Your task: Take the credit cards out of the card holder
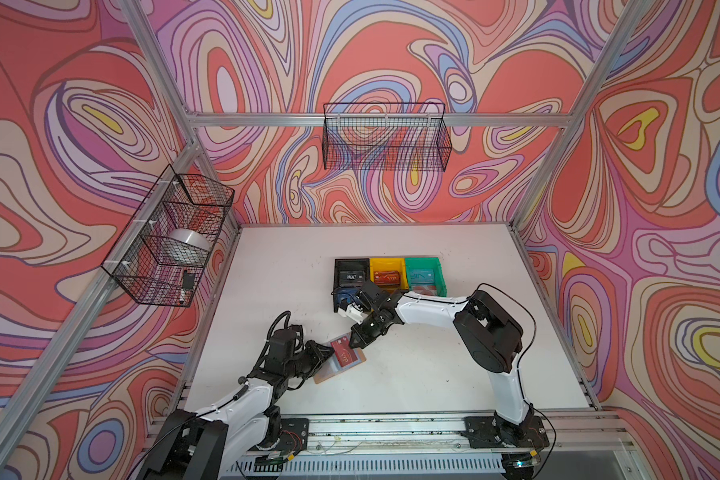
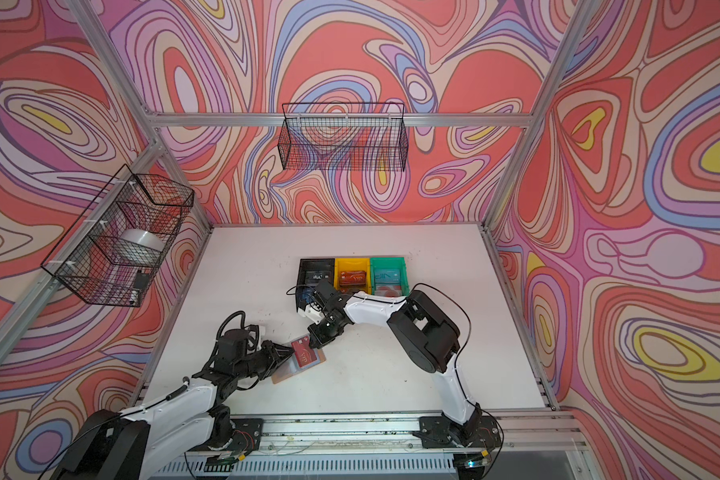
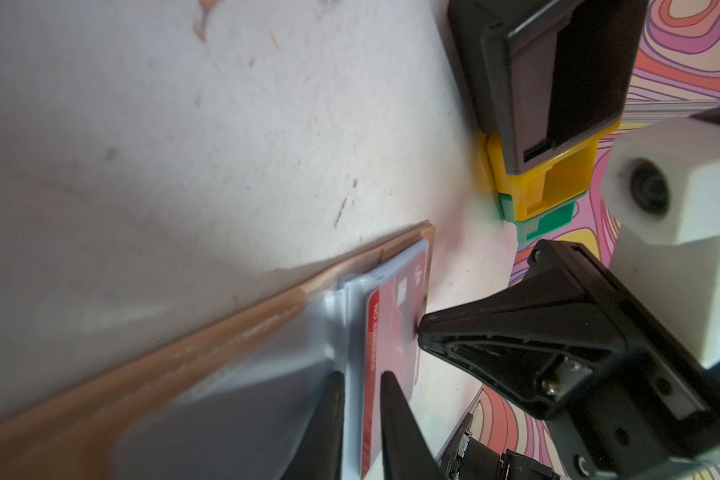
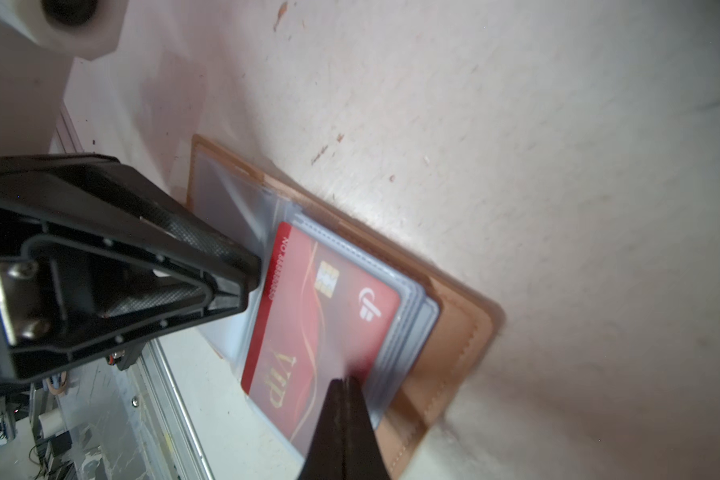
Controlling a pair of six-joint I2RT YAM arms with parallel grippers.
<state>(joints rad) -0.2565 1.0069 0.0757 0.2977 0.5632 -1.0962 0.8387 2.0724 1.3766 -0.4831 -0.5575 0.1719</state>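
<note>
Swirl-patterned walls (image 1: 391, 50) (red, lilac, cream), aluminium frame (image 1: 267, 120), two wire baskets (image 1: 385, 141) — scuffed white tabletop (image 1: 433, 365).

Card (image 1: 344, 353) on card holder (image 1: 321, 376) on table (image 1: 433, 365), bins (image 1: 386, 261) behind it

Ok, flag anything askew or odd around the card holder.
The red card sits straight in its clear sleeve in the open card holder; the left gripper is slightly open at the sleeve's edge while the shut right gripper presses the card. The table shows brown scuffs. Nothing looks damaged.
</note>
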